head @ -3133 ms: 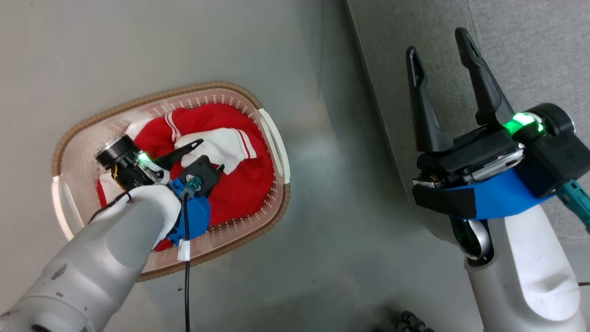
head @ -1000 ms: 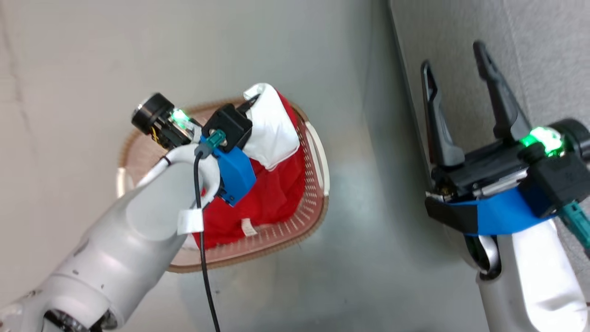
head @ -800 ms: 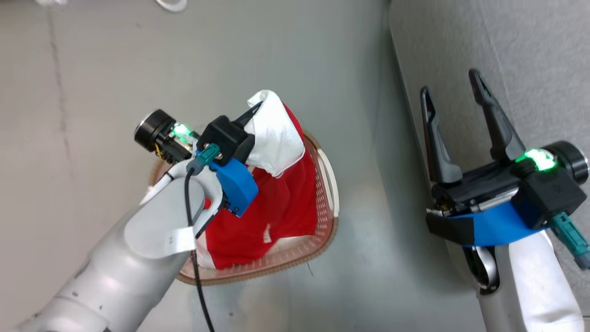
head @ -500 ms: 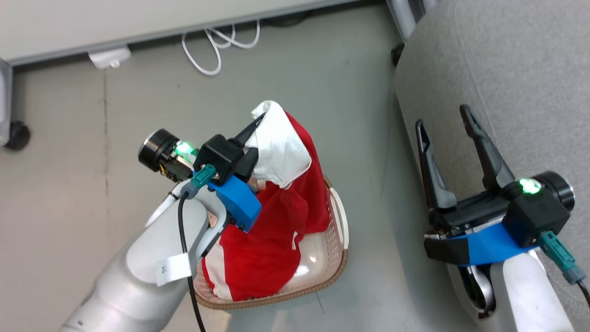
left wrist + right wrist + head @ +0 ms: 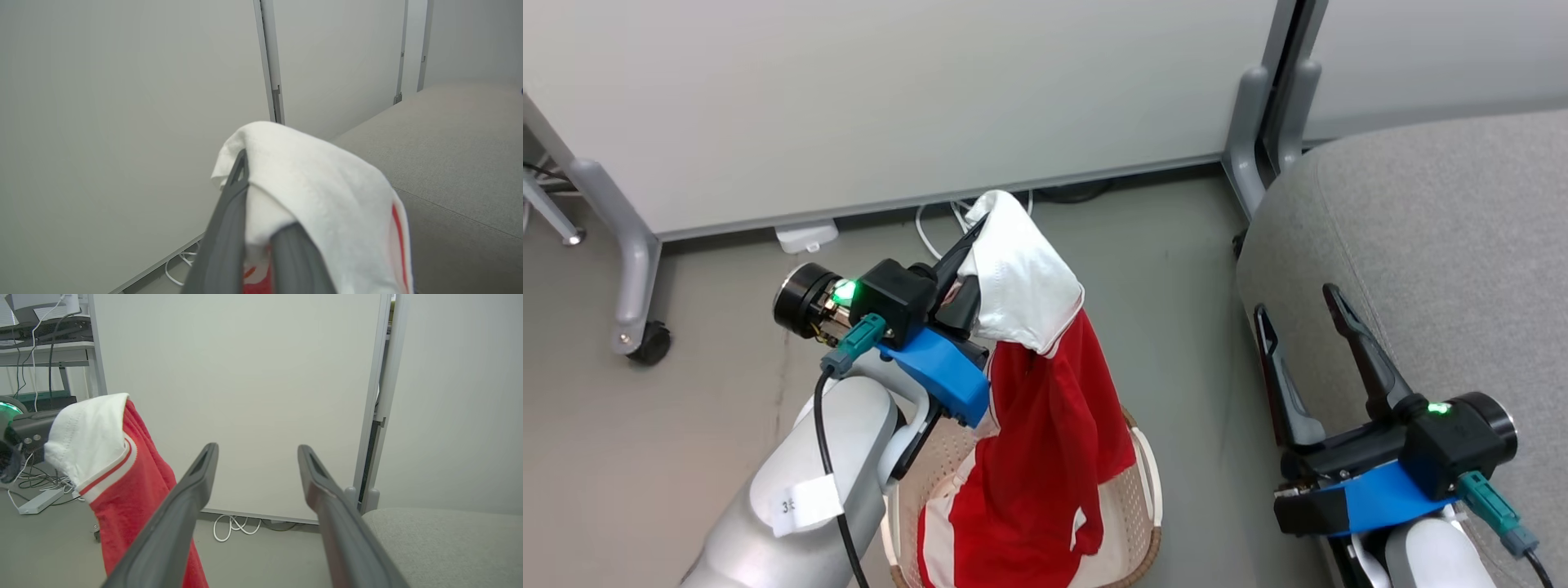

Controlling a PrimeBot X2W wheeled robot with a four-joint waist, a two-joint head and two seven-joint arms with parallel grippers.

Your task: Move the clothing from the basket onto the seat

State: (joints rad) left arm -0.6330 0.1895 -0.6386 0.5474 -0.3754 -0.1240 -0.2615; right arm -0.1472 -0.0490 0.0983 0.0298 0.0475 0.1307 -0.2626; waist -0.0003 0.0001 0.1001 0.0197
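Observation:
My left gripper (image 5: 970,245) is shut on the white panel of a red clothing garment (image 5: 1045,441), held high above the floor. The garment hangs down in a long fold, its lower end still inside the cream basket (image 5: 1150,490) at the bottom edge. In the left wrist view the white cloth (image 5: 318,179) drapes over my fingers (image 5: 235,192). The grey seat (image 5: 1437,245) lies to the right. My right gripper (image 5: 1294,300) stands open beside the seat's edge, holding nothing. The right wrist view has the garment (image 5: 130,486) at its left, the seat (image 5: 441,539) at its lower right.
A white partition panel (image 5: 890,98) on grey legs stands behind, with a caster (image 5: 645,349) at the left and a post (image 5: 1250,122) near the seat. White cables (image 5: 931,220) and a small white box (image 5: 805,237) lie on the floor at its foot.
The left gripper closed on the garment in the basket and lifted it high. The head camera has tilted up, so the partition now shows. The right gripper stays open.

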